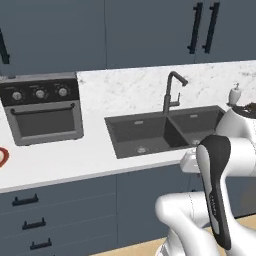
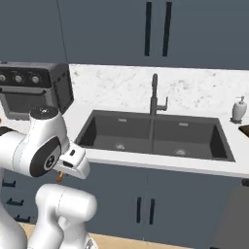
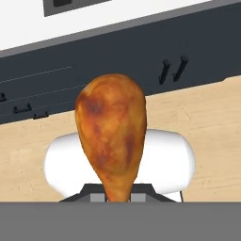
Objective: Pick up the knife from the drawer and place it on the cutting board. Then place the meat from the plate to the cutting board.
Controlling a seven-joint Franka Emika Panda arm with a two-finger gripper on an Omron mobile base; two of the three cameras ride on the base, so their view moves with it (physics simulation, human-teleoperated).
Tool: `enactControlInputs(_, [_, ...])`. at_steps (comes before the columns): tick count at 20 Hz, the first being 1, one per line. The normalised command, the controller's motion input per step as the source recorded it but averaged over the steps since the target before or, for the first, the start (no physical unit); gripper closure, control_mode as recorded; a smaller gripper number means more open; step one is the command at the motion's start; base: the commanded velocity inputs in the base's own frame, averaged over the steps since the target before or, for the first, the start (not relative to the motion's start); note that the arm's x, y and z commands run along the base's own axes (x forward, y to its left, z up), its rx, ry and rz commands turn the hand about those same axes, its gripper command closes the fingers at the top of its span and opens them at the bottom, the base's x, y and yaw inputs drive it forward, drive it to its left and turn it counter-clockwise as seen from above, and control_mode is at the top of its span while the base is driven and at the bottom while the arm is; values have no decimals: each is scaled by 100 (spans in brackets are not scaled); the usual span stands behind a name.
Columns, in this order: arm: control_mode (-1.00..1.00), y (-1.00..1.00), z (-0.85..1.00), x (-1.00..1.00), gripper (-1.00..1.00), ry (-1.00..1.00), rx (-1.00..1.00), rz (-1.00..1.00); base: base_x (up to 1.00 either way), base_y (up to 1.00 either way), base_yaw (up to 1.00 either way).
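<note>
The meat, an orange-brown drumstick, fills the middle of the hand view, and my gripper is shut on its narrow end. Behind it lie the wooden floor and the dark cabinet fronts. In the right base view the hand hangs in front of the lower cabinets left of the sink, with a bit of the meat showing under it. The plate's red rim peeks in at the counter's left edge. A dark brown corner at the far right of the counter looks like the cutting board. The knife is out of view.
A double black sink with a tall tap sits in the white counter. A toaster oven stands at the left, a soap dispenser at the right. Shut drawers with black bar handles lie below the counter's left part.
</note>
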Motion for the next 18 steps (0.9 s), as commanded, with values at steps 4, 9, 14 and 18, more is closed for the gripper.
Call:
enactControlInputs(4, [100,0,0,0,100,0,0,0,0,-100,-2])
enactControlInputs(9, [100,0,0,0,100,0,0,0,4,-100,-1])
enactControlInputs(14, [100,0,0,0,100,0,0,0,14,-100,-2])
enactControlInputs(18, [100,0,0,0,100,0,0,0,27,-99,-8])
